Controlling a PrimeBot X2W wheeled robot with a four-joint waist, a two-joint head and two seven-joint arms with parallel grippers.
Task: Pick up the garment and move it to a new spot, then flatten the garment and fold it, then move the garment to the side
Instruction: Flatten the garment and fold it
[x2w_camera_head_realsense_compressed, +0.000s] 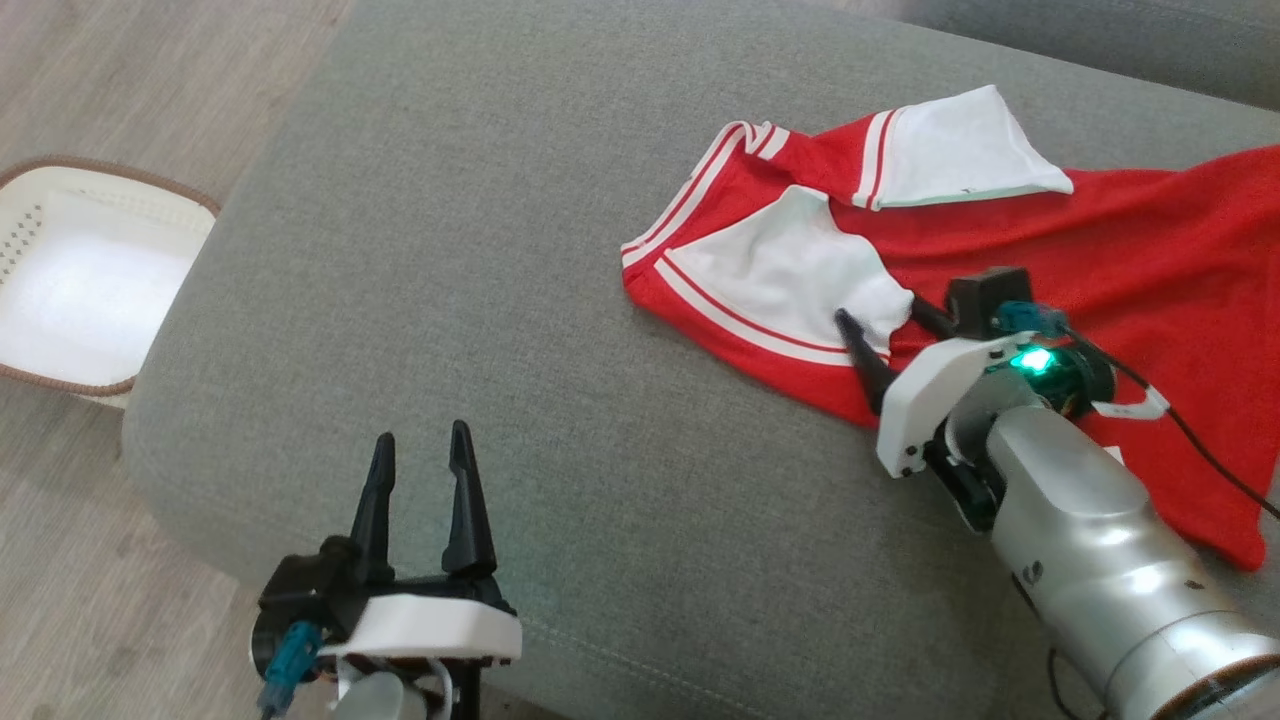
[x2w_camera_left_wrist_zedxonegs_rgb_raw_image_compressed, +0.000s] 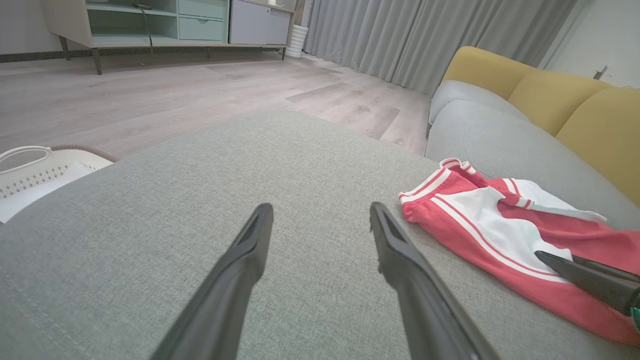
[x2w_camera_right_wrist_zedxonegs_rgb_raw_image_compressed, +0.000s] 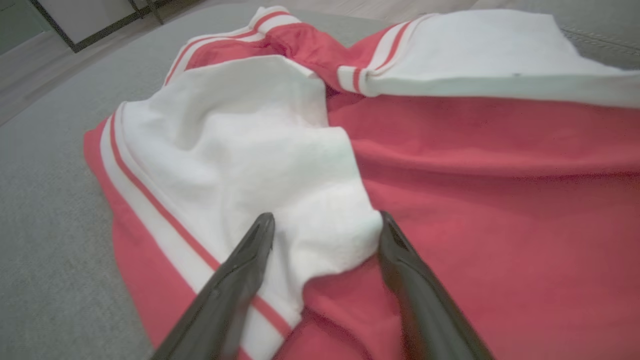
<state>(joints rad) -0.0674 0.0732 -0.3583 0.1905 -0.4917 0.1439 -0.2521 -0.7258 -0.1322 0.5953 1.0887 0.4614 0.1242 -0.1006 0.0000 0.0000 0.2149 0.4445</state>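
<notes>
A red garment (x2w_camera_head_realsense_compressed: 1120, 250) with white panels and white stripes lies crumpled on the right part of a grey sofa seat (x2w_camera_head_realsense_compressed: 500, 250). My right gripper (x2w_camera_head_realsense_compressed: 882, 312) is down at the garment's near-left part. In the right wrist view, the right gripper (x2w_camera_right_wrist_zedxonegs_rgb_raw_image_compressed: 325, 217) is open, its two fingers standing either side of a rounded white flap of the garment (x2w_camera_right_wrist_zedxonegs_rgb_raw_image_compressed: 500, 165). My left gripper (x2w_camera_head_realsense_compressed: 422, 435) is open and empty over bare seat near the front edge. In the left wrist view, the left gripper (x2w_camera_left_wrist_zedxonegs_rgb_raw_image_compressed: 320, 207) points across the seat, with the garment (x2w_camera_left_wrist_zedxonegs_rgb_raw_image_compressed: 495, 225) off to its right.
A white laundry basket (x2w_camera_head_realsense_compressed: 90, 280) with a brown rim stands on the wooden floor left of the seat. Yellow back cushions (x2w_camera_left_wrist_zedxonegs_rgb_raw_image_compressed: 575, 95) rise behind the sofa. The seat's front edge runs beneath my left gripper. A cabinet (x2w_camera_left_wrist_zedxonegs_rgb_raw_image_compressed: 150, 25) stands across the room.
</notes>
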